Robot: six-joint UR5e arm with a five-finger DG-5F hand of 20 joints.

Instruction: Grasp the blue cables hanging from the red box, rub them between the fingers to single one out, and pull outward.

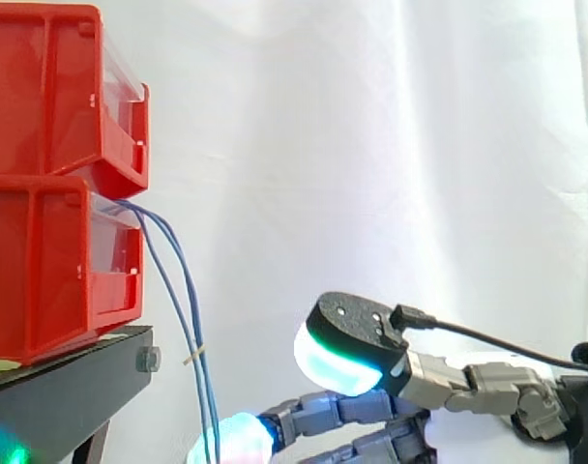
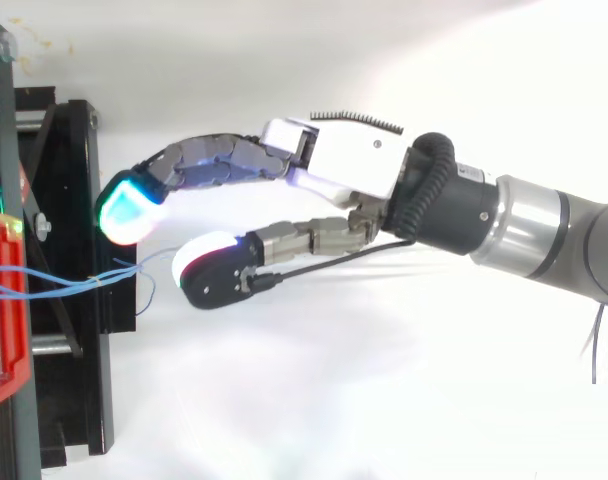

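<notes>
Cables [image 1: 189,319] from the red box [image 1: 43,271] hang between the robot hand's [image 2: 344,165] spread fingers, perhaps brushing one.

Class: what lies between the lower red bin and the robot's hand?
The blue cables span it: in the top view they run from the lower red bin across the black stand into the gap between the hand's fingers.

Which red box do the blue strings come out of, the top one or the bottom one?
The bottom red box; the blue cables spill from its front, while the top red box has none.
</notes>
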